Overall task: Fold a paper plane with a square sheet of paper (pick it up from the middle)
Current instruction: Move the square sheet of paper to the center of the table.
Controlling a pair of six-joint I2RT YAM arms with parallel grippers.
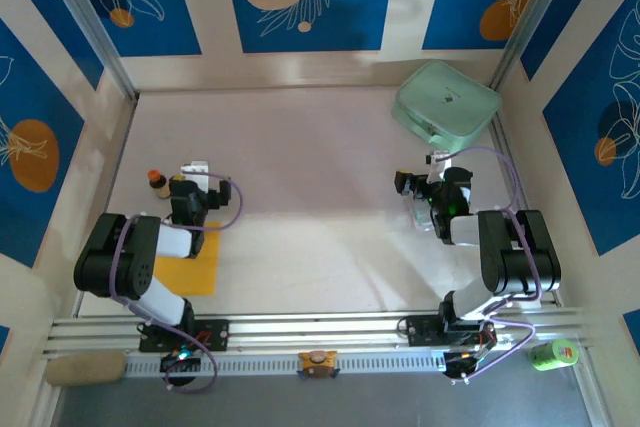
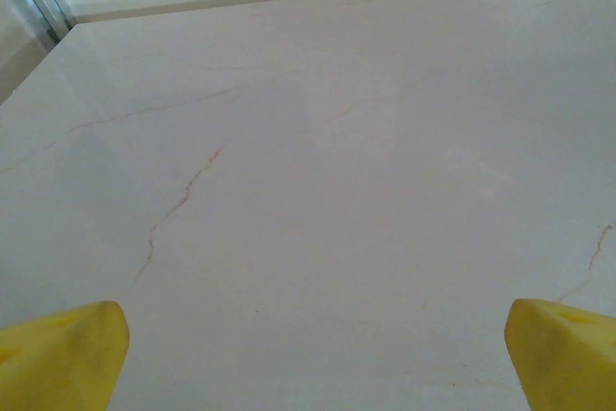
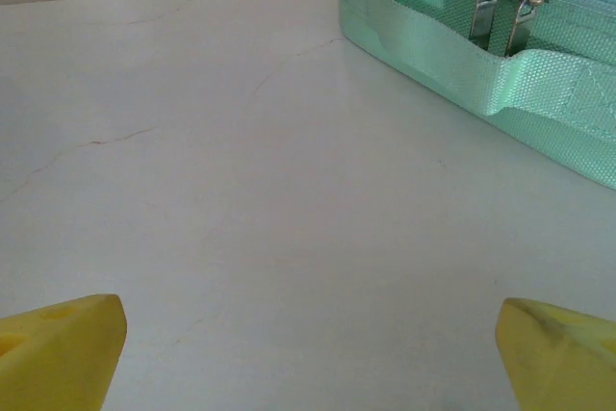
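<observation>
The square sheet of paper (image 1: 195, 272) is lying unfolded at the counter's (image 1: 320, 177) seven o'clock, partly under the left arm. Beyond it, the left tool (image 2: 308, 353) and right tool (image 3: 308, 348) are hovering spread wide and empty. Pickup is seemingly pending, calling for the left tool over the sheet's middle. A mint-green case (image 1: 447, 102) is sitting at one o'clock.

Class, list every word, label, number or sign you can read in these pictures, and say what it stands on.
No text is readable.
Green case: small dark mark on the lid, too small to read.
Green container at the near right corner: label patch, too blurred to read.
</observation>
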